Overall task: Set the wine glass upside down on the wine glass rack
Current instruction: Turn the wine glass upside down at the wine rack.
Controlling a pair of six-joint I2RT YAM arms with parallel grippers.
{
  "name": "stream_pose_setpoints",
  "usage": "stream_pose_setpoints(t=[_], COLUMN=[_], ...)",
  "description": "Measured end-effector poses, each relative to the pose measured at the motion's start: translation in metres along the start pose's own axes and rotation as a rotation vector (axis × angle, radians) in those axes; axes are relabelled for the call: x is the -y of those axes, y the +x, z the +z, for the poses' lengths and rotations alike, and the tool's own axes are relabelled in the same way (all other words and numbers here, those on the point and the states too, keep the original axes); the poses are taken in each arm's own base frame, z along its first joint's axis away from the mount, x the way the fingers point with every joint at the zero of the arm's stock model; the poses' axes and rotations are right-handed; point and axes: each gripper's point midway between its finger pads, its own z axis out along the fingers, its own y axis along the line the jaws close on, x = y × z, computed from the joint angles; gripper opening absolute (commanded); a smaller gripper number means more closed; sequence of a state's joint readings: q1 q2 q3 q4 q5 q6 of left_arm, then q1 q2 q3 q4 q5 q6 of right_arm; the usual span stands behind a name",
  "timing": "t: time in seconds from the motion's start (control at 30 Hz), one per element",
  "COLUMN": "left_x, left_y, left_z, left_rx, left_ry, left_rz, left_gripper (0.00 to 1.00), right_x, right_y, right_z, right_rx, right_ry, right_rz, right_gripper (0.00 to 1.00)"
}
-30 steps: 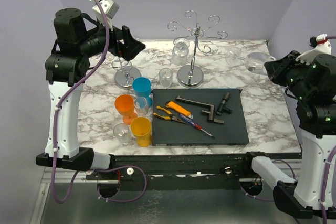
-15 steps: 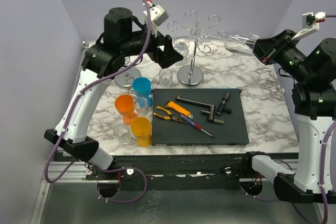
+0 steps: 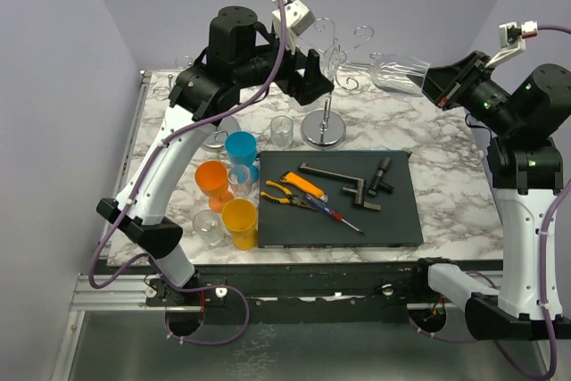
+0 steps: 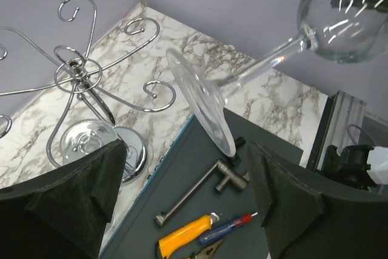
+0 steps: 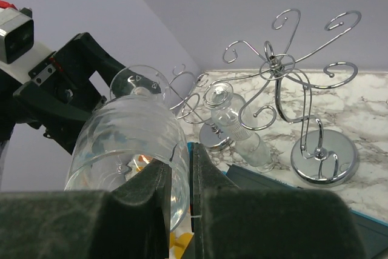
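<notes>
My right gripper (image 3: 432, 86) is shut on the bowl rim of the clear wine glass (image 3: 400, 73). It holds the glass on its side in the air, with the stem and foot pointing left at the silver wire rack (image 3: 332, 53). In the right wrist view the fingers (image 5: 212, 186) pinch the bowl wall (image 5: 130, 144). My left gripper (image 3: 310, 86) is open and empty beside the rack. In the left wrist view (image 4: 182, 210) the glass's foot (image 4: 200, 104) hovers just above and between the open fingers, to the right of the rack (image 4: 76, 71).
Another clear glass (image 5: 242, 131) is upside down by the rack, above its round base (image 3: 324, 128). A dark mat (image 3: 393, 211) holds pliers, a screwdriver and metal tools. Blue, orange and yellow cups (image 3: 225, 194) and small glasses stand at the left. A smaller rack's base (image 3: 217, 131) is behind them.
My left arm has swung right from the small rack to the big rack. My right gripper has raised the glass a little higher and brought it left toward the rack.
</notes>
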State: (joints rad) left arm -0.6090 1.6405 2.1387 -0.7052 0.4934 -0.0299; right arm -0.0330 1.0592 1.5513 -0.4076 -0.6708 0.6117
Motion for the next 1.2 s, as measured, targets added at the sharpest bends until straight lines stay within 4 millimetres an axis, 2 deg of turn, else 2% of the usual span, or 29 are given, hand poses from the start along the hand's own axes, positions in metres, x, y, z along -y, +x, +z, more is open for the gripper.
stream_pose_setpoints(t=[0.17, 0.23, 0.33, 0.47, 0.57, 0.67, 0.77, 0.93, 1.03, 1.13, 1.2], left_x=[-0.007, -0.01, -0.01, -0.003, -0.004, -0.008, -0.012, -0.027, -0.028, -0.026, -0.024], left_y=[-0.005, -0.001, 0.004, 0.0, -0.005, -0.006, -0.007, -0.008, -0.01, -0.017, -0.024], left_z=[0.014, 0.02, 0.026, 0.028, 0.027, 0.026, 0.027, 0.021, 0.017, 0.009, 0.001], left_rx=[0.018, 0.009, -0.004, 0.001, 0.012, 0.014, 0.018, 0.021, 0.024, 0.036, 0.053], left_ry=[-0.004, -0.003, 0.009, 0.033, 0.028, 0.008, -0.005, -0.033, -0.035, -0.038, -0.042], left_rz=[-0.014, -0.027, -0.04, -0.031, -0.009, 0.025, 0.058, 0.211, 0.293, 0.368, 0.438], left_gripper=[0.65, 0.55, 0.34, 0.2, 0.01, 0.0, 0.0, 0.0, 0.0, 0.0, 0.0], right_x=[0.004, 0.005, 0.009, 0.014, 0.013, 0.01, 0.007, -0.001, -0.003, -0.001, 0.001], right_y=[0.008, 0.011, 0.014, 0.018, 0.019, 0.024, 0.029, 0.039, 0.045, 0.052, 0.056], right_z=[0.002, 0.003, 0.005, 0.007, 0.008, 0.006, 0.005, -0.006, -0.011, -0.015, -0.016], right_rx=[-0.014, -0.018, -0.022, -0.025, -0.024, -0.034, -0.054, -0.095, -0.104, -0.123, -0.136], right_ry=[-0.006, -0.01, -0.009, -0.009, -0.024, -0.041, -0.062, -0.082, -0.083, -0.074, -0.065], right_rz=[0.028, 0.036, 0.048, 0.073, 0.077, 0.082, 0.075, 0.064, 0.054, 0.053, 0.048], right_gripper=[0.01, 0.01, 0.0, 0.0, 0.03, 0.18, 0.39, 0.53, 0.61, 0.74, 0.76])
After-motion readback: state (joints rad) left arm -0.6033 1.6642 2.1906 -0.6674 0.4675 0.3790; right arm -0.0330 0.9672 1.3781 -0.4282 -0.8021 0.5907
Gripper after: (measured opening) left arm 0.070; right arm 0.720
